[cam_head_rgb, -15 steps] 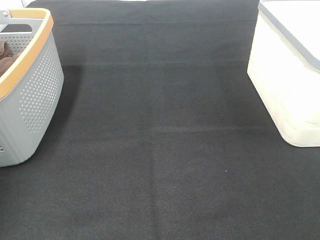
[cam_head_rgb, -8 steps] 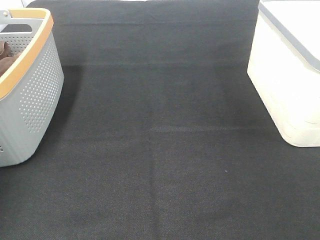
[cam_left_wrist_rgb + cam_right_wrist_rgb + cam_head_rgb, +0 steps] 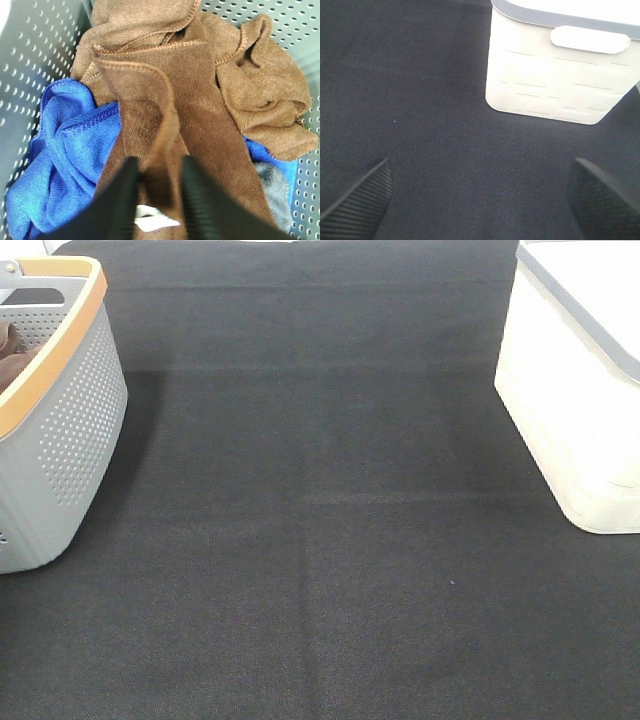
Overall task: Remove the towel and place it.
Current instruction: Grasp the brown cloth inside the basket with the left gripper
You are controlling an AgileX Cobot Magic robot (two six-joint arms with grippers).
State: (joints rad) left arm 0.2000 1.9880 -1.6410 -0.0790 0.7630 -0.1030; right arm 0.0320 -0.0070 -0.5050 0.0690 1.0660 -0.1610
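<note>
The left gripper (image 3: 159, 172) pinches a fold of the one brown towel (image 3: 200, 115), which lies in the single grey basket (image 3: 70, 430) at far left, beside one blue cloth (image 3: 65, 150) and one bunched brown cloth (image 3: 260, 100). The right gripper (image 3: 480, 172) hangs wide open over the black mat (image 3: 320, 540) near one white bin (image 3: 555, 85).

Left gripper (image 3: 159, 172), two matte black rounded fingers, right gripper (image 3: 480, 170), two black fingers, covered by fine ribbed texture.
</note>
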